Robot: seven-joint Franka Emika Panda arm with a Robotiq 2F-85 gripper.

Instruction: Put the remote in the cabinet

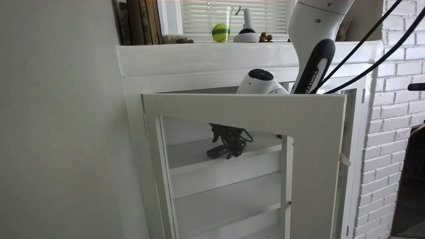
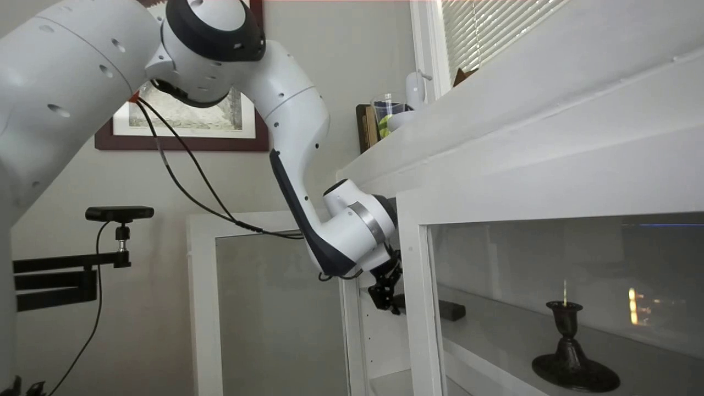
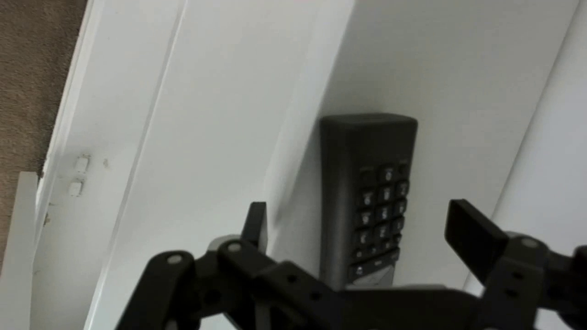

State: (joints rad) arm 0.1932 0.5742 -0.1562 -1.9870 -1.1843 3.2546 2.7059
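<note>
Only the wrist view shows us keys (image 3: 383, 213) on the remote (image 3: 353, 192), lying on a white shelf (image 3: 449, 137) in the cabinet (image 1: 134, 96), framed by the gripper's (image 3: 364, 229) spread fingers (image 3: 474, 238); white brick (image 1: 388, 139) adjoins, the open door (image 1: 245, 108) partly screens the arm (image 1: 312, 30) in an exterior view, a candlestick (image 2: 573, 363) stands behind glass (image 2: 495, 247)
</note>
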